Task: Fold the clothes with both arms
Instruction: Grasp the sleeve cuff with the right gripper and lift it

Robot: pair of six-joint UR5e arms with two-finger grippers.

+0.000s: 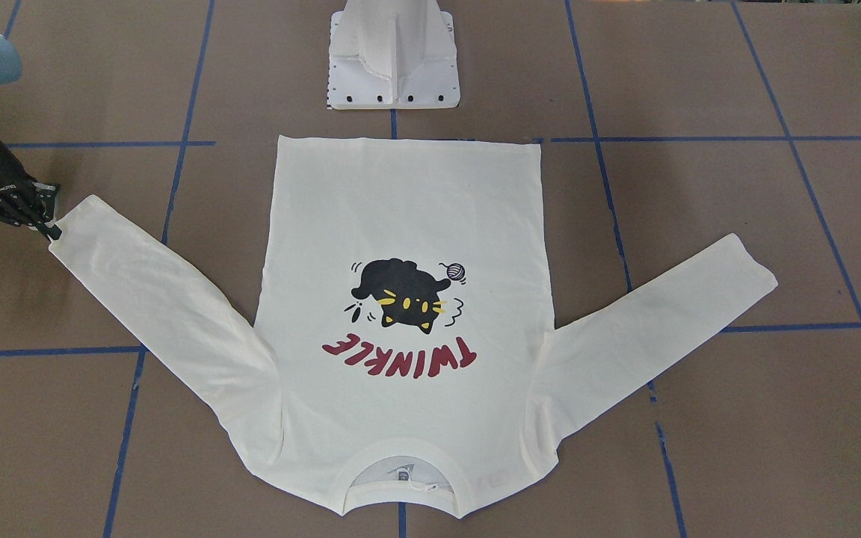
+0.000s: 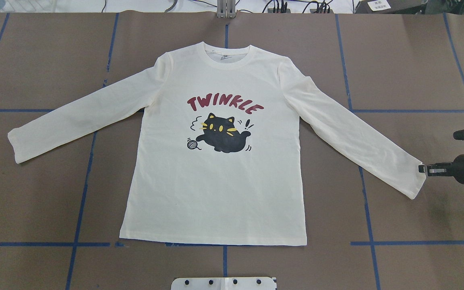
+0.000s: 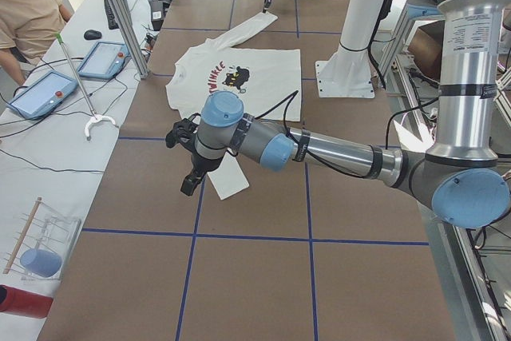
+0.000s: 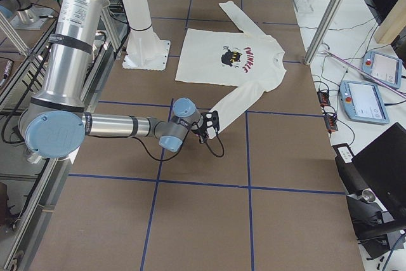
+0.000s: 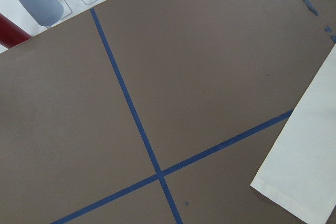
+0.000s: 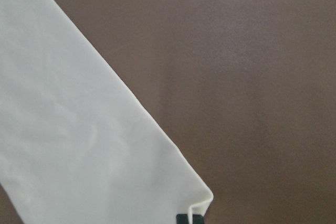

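Note:
The cream-white long-sleeved T-shirt (image 2: 216,181) lies flat on the brown table with its cat print and "TWINKLE" lettering facing up and both sleeves spread out. My right gripper (image 2: 422,169) is at the end of the right-hand sleeve (image 2: 401,169), and its fingertips (image 6: 184,217) are shut on the curled-up corner of the cuff. My left gripper (image 3: 188,188) shows only in the exterior left view, where it hangs above the table beside the other cuff (image 3: 231,183). It is open. That cuff (image 5: 299,182) lies untouched.
The white pedestal base (image 1: 393,60) stands just behind the shirt's hem. Blue tape lines (image 2: 83,181) grid the table. A side bench holds tablets (image 3: 100,57), a wire rack with a blue cup (image 5: 37,3), and a person (image 3: 24,5) sits there.

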